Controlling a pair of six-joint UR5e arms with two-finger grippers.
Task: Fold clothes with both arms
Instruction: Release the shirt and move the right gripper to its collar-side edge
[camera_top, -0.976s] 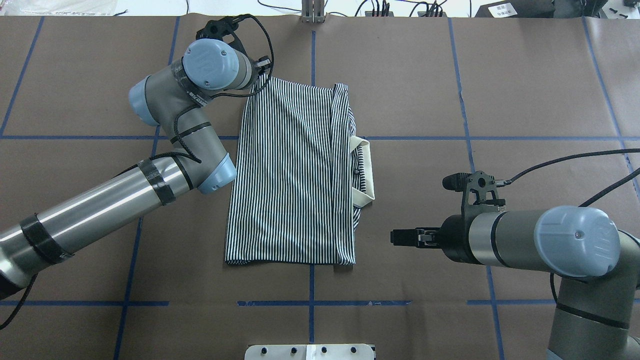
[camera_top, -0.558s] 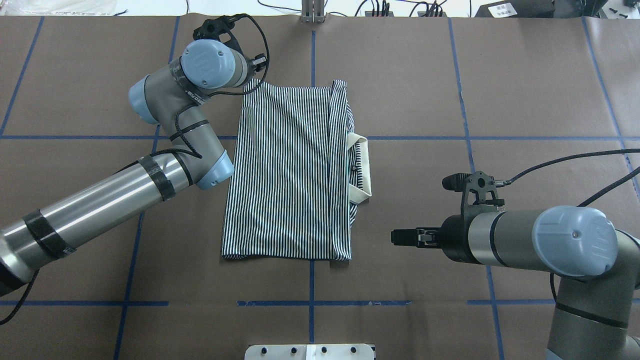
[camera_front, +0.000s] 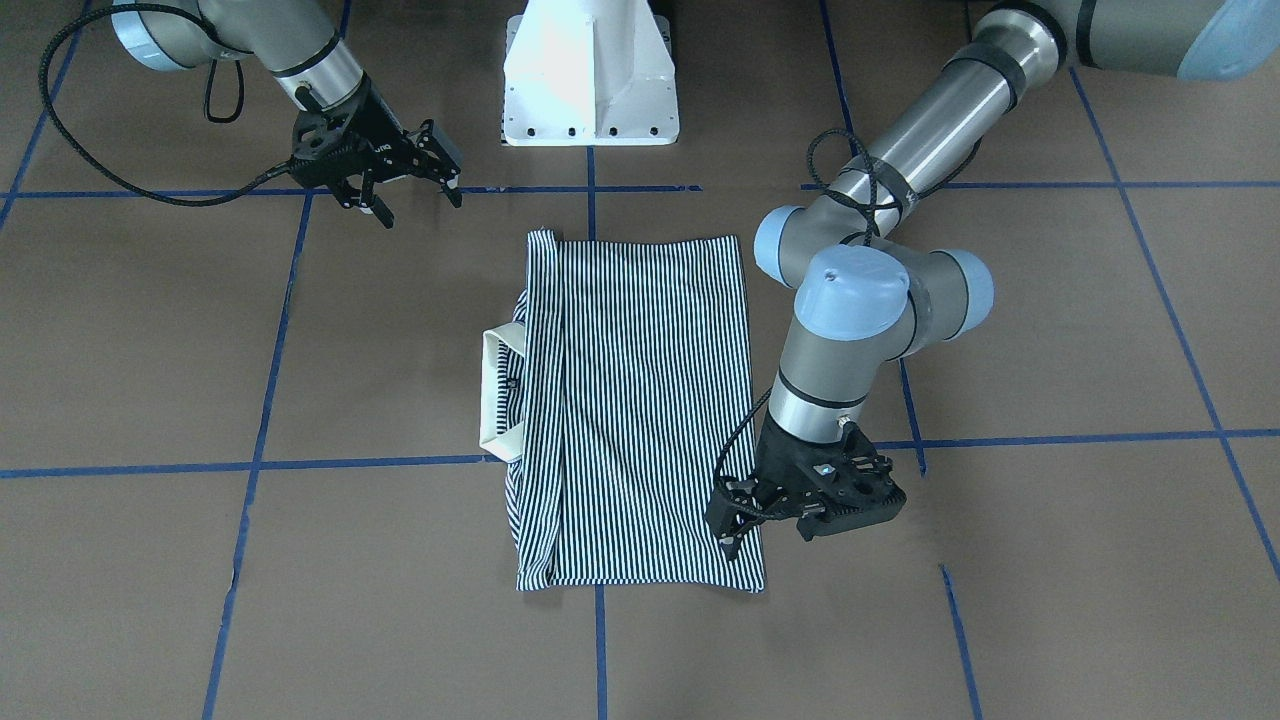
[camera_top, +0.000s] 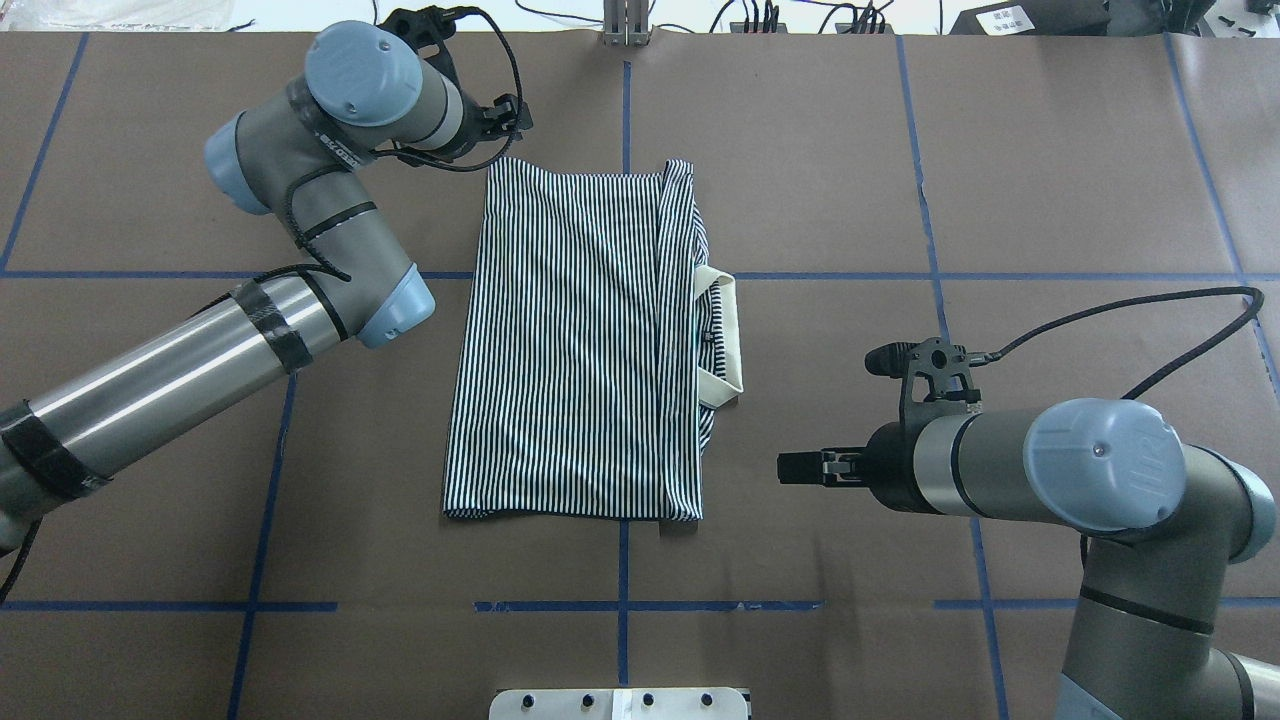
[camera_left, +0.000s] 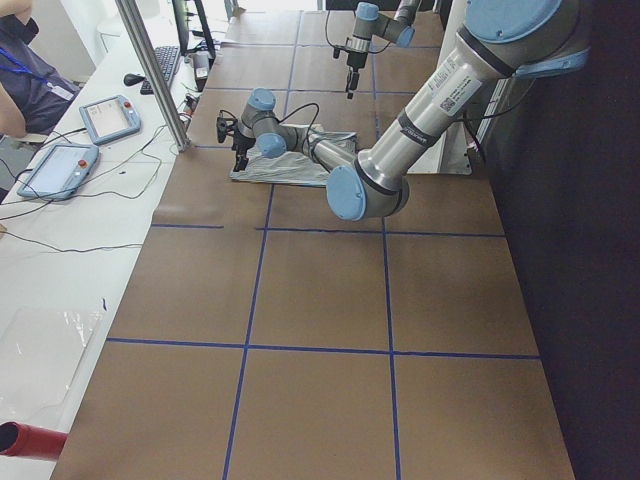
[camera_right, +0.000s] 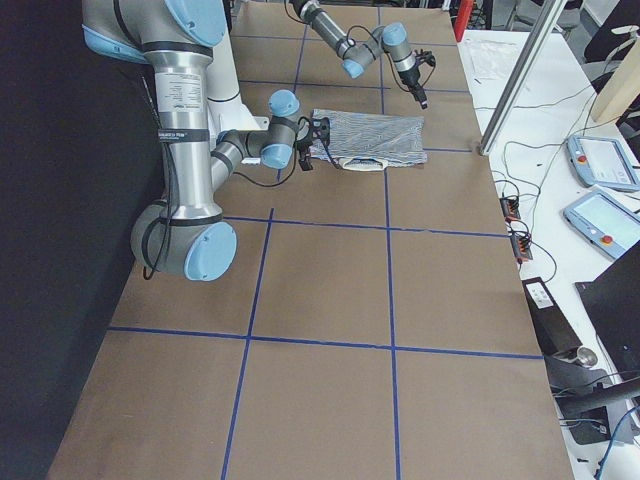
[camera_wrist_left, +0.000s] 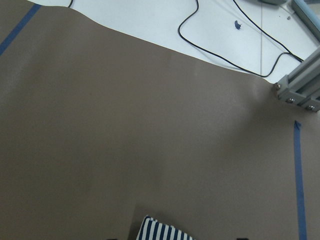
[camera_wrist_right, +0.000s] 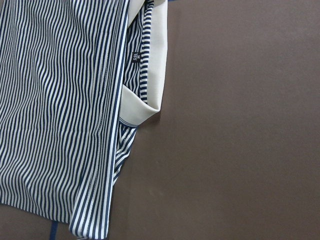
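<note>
**While the shirt lies folded flat, neither claw grips it**

As seen from the front, the right gripper (camera_front: 418, 205) has its two black fingers spread wide, nothing between them. It sits low over bare brown paper. The polo shirt (camera_top: 570, 350) lies ahead of its fingertips, well apart. Nearest that claw is the white collar (camera_top: 730, 340), a stiff flat band that sticks out past the striped edge with one end curled over.

The shirt is a tall rectangle with its sides folded in. Thin navy-and-white stripes run lengthwise, the knit is soft, and there are a few shallow wrinkles. A long doubled fold edge runs on the collar side. The right wrist view shows a small black label (camera_wrist_right: 136, 56) inside the neck.

The left gripper (camera_front: 730, 525) points down at the shirt's corner farthest from the robot, on the side away from the collar. Its fingers are apart. In its wrist view that corner lies flat on the paper just under the claw, and no fingers show.

The table (camera_top: 1050, 180) is covered in matte brown paper with a grid of blue tape lines (camera_top: 625, 605).
</note>
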